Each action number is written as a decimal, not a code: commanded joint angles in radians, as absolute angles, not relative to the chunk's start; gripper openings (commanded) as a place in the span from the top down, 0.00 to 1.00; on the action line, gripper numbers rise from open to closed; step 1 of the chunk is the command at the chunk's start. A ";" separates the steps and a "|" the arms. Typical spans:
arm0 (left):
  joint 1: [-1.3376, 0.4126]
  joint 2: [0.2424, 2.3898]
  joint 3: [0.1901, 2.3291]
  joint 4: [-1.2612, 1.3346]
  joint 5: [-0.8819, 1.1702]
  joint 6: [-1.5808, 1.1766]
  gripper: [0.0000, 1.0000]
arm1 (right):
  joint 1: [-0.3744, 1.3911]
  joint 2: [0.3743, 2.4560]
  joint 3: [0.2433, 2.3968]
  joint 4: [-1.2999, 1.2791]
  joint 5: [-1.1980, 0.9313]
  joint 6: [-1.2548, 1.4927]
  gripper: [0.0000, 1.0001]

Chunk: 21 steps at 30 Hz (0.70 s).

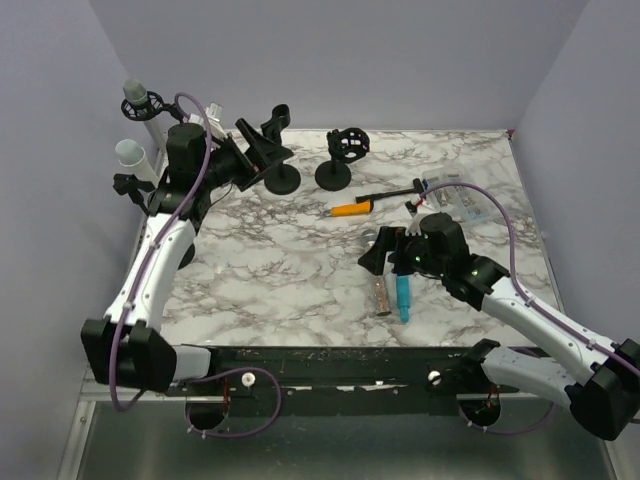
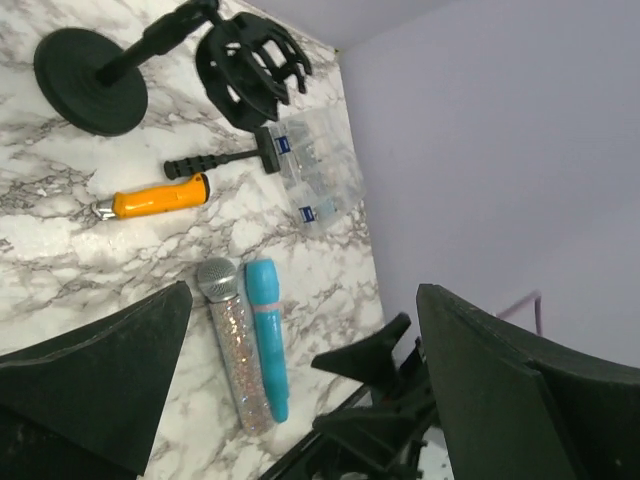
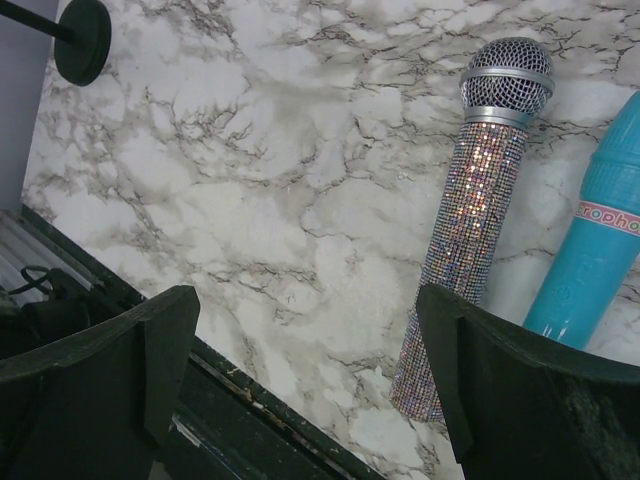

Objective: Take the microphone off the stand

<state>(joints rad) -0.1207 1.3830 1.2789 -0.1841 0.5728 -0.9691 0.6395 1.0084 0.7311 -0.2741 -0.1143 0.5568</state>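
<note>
Lavender walls enclose a white marble table (image 1: pixel 300 270). At its far-left corner two microphones stand head-up in holders. A grey-headed microphone (image 1: pixel 133 92) is seated in a black shock mount (image 1: pixel 151 101). Just nearer along the left edge, a white microphone (image 1: pixel 130 153) sits above a second holder (image 1: pixel 128 184). Being upright, each would probably come free by a lift along its own axis.

The left tool (image 2: pixel 302 292) is just beside them with its jaws spread wide and nothing between them. It points across the table toward the right, not at either microphone, so it would likely have to turn toward the corner first.

Along the far edge stand a clip stand (image 1: pixel 281 178) and a cage stand (image 1: pixel 340 160); both are empty. Near the right half of the near edge, a glitter microphone (image 3: pixel 480 200) and a teal microphone (image 3: pixel 590 250) lie flat and parallel, just beside each other. They have presumably already been freed from those stands. The right tool (image 3: pixel 307 295) hangs over them, likewise wide open and empty.

Between the stands and these microphones lie an orange-handled tool (image 2: pixel 155 198) and a black-handled tool (image 2: pixel 215 160).

Toward the far-right corner is the only container, a clear compartment box (image 2: pixel 315 170). It holds small pieces with blue labels, too small to identify.
</note>
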 commanded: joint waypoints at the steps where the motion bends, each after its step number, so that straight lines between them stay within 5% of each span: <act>1: -0.147 1.178 1.258 -0.408 0.529 -0.721 0.02 | 0.635 1.010 0.733 -0.263 -0.110 0.524 0.00; 11: -0.159 0.863 1.243 -0.749 -0.039 -0.386 0.02 | 0.634 1.018 0.740 -0.243 -0.092 0.502 0.00; 21: -0.150 0.857 1.297 -0.725 -0.571 -0.288 0.02 | 0.635 1.013 0.752 -0.255 -0.103 0.491 0.00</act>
<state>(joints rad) -0.1574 0.8288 1.2720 -0.7319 -0.2615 -0.3431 0.6395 1.0138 0.7311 -0.2588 -0.0952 0.5110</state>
